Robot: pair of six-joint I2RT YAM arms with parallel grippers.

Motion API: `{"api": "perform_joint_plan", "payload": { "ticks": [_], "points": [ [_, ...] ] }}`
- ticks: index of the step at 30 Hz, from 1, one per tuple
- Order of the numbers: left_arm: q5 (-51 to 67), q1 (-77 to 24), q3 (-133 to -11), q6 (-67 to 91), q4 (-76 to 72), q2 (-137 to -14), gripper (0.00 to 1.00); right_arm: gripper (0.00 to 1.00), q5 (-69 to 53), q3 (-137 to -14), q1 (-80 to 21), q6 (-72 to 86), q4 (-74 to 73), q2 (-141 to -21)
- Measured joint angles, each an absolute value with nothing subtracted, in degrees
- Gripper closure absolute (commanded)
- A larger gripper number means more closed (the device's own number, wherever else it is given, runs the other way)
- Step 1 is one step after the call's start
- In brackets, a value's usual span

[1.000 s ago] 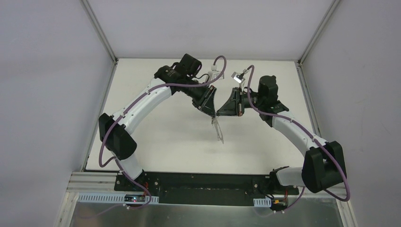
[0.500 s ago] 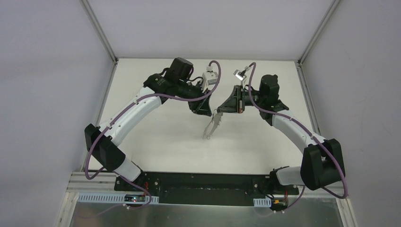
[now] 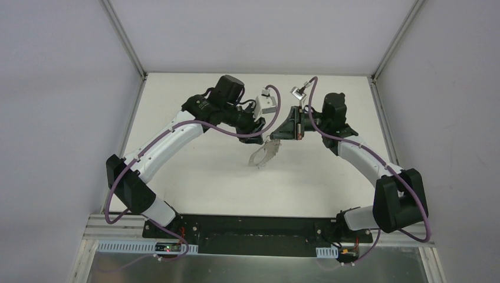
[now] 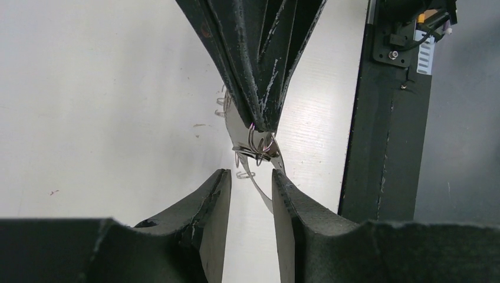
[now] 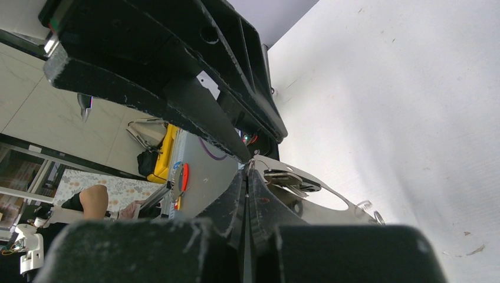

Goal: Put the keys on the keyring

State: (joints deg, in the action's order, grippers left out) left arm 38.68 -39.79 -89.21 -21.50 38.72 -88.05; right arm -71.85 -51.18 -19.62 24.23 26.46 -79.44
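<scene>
White surface point(image 3: 194, 168) between grey walls point(image 3: 59, 118): from above, the left gripper point(image 3: 259, 138) and right gripper point(image 3: 272, 138) meet tip to tip, the keyring point(image 3: 263, 155) hanging from the right one. Left wrist: its jaws stand parted, the ring's band passing between them. Right wrist: jaws closed, pinching the keyring's rim; the key cannot be made out.

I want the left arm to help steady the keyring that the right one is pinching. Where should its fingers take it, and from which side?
Take the keyring's bare band just past the small strung rings, approaching head-on, opposite the right gripper that pinches it. That stretch hangs free and runs between the open left gripper's fingers, so closing there likely suffices.
</scene>
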Motion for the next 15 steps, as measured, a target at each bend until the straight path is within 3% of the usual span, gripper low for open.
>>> {"api": "perform_joint_plan", "payload": {
  "ticks": [15],
  "points": [
    [38.24, -40.53, -89.23, -23.75, 39.22, -88.53, 0.74, 1.0, -72.49, -51.18, -19.62, 24.75, 27.27, -80.4]
  ]
}}
